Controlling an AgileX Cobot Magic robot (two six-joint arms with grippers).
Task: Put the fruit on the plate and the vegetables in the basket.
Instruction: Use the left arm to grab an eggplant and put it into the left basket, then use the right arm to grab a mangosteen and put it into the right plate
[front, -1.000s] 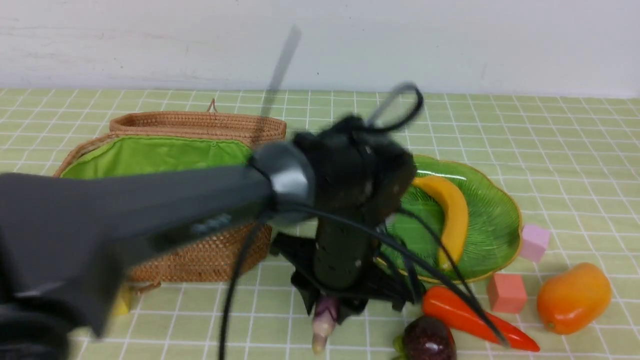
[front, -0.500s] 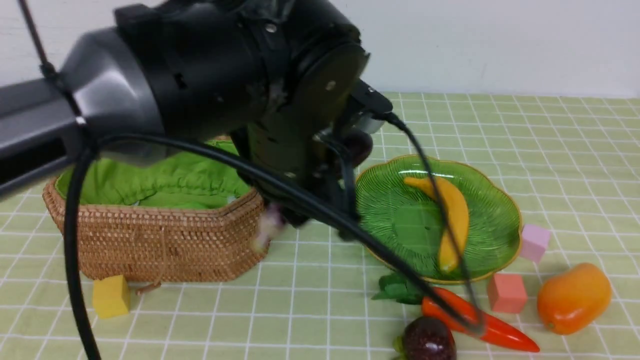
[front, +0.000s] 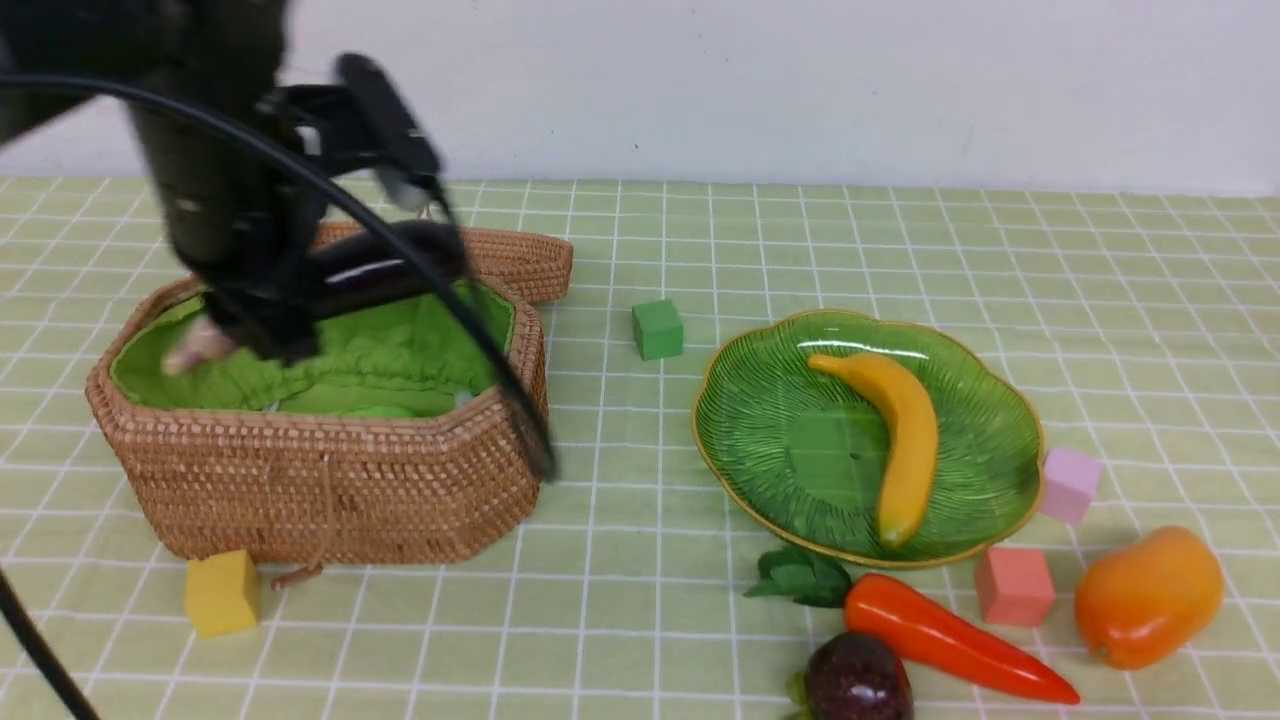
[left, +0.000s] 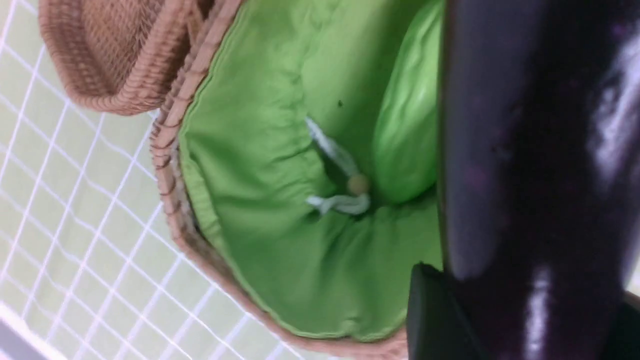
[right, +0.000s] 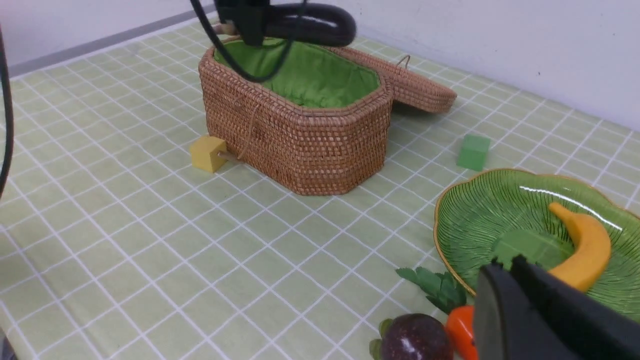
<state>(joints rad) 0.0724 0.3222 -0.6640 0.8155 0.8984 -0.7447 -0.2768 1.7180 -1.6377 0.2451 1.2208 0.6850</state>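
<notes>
Over the basket (front: 330, 480) our left gripper (front: 275, 300) clamps the eggplant (front: 385, 262), our right gripper (right: 510, 280) closed empty; we see only the banana (front: 905, 430) on the plate (front: 780, 440), with carrot (front: 940, 640), mango (front: 1145, 597) and purple fruit (front: 855, 685) waiting.

Tablecloth (front: 640, 620) pale yellow-green, white grid lines. Basket (front: 330, 490) tan woven wicker; lining (front: 400, 360) bright green. Eggplant (front: 380, 270) glossy dark purple, near black. Plate (front: 790, 440) glossy green, ribbed leaf pattern, gold rim. Banana (front: 905, 430) yellow. Carrot (front: 940, 640) orange-red, leaves (front: 800, 578) dark green. Mango (front: 1145, 597) orange, yellower on top. Round fruit (front: 858, 682) dark purple, green calyx. Yellow cube (front: 222, 592), green cube (front: 657, 329), lilac cube (front: 1068, 484), salmon cube (front: 1013, 585). Inside the basket a paler green shape, probably the gourd (left: 405, 125); cord (left: 335, 202) white.
</notes>
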